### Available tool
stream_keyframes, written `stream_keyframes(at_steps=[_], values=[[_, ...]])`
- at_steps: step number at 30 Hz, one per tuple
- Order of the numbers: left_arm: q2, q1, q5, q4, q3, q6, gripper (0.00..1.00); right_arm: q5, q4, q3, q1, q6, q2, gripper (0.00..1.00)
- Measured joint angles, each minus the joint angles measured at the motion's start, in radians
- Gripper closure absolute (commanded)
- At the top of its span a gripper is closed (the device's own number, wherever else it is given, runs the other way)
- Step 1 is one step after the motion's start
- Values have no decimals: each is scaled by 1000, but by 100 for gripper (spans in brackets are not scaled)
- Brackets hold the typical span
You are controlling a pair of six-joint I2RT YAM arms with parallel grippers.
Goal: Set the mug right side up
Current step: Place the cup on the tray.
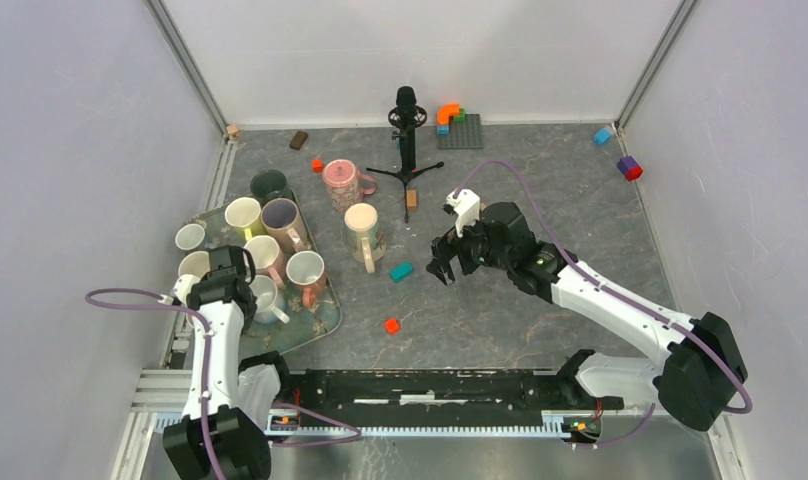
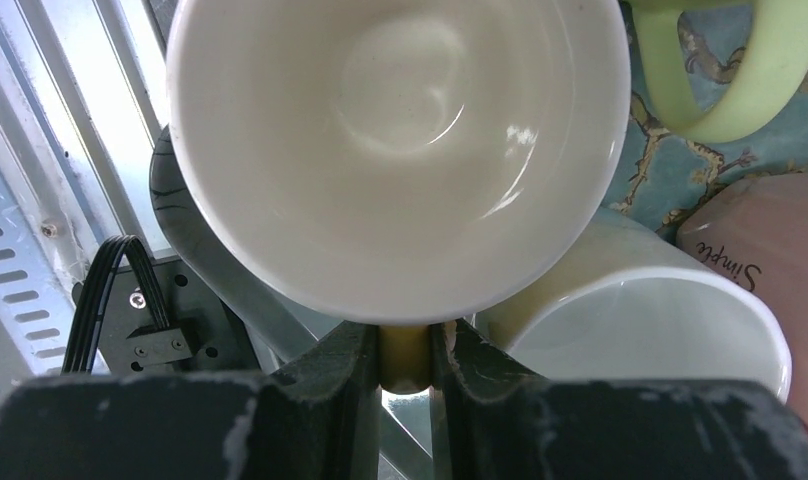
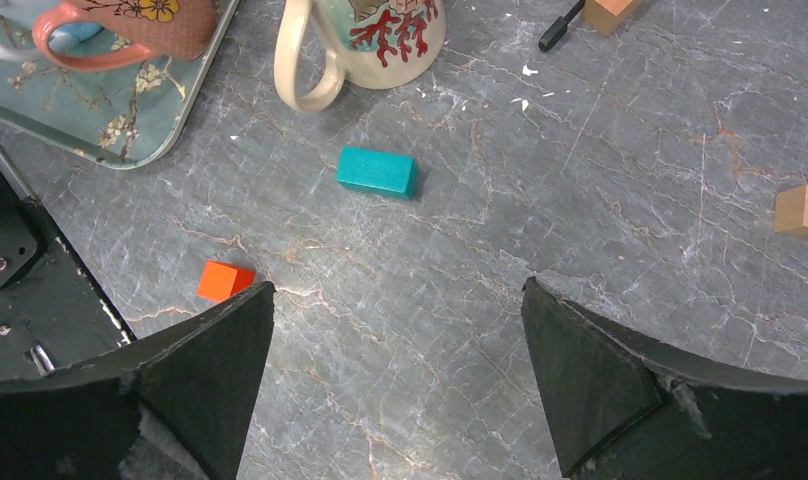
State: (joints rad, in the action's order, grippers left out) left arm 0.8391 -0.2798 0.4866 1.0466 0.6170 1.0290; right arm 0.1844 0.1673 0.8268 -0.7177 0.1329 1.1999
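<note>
The left claw (image 2: 405, 342) is closed on the handle of a cream mug (image 2: 400, 150); the handle shows as a pale strip pinched between the two dark fingers (image 2: 345, 375). The mug's open mouth faces the left wrist camera and its bare inside fills most of that view. From above, this mug sits at the left side of the flowered tray (image 1: 315, 325), close to the worktop's left edge, half hidden under the left arm's wrist. Whether it stands on the tray or hangs just above it cannot be told.

Just beside the held mug are a white mug (image 2: 640, 320), a pink mug with script lettering (image 2: 770, 240) and a pale green handle (image 2: 720, 70). More mugs crowd the tray.

The right claw (image 3: 400, 320) hovers near the middle of the worktop with its fingers spread wide, holding nothing. Under it lies bare marbled worktop (image 3: 600, 150), with a teal block (image 3: 377, 172) and an orange block (image 3: 224, 280) well apart. A coral-patterned mug (image 3: 380, 35) stands upside down beyond the teal block, off the tray.
</note>
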Motion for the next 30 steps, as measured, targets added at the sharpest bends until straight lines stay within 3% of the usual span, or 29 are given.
stream_keyframes(at_steps=[18, 30], values=[[16, -7, -11, -10, 0, 14, 61, 3, 0, -3, 0, 0, 9, 2], [9, -7, 10, 5, 43, 22, 49, 5, 0, -3, -2, 0, 11, 2]])
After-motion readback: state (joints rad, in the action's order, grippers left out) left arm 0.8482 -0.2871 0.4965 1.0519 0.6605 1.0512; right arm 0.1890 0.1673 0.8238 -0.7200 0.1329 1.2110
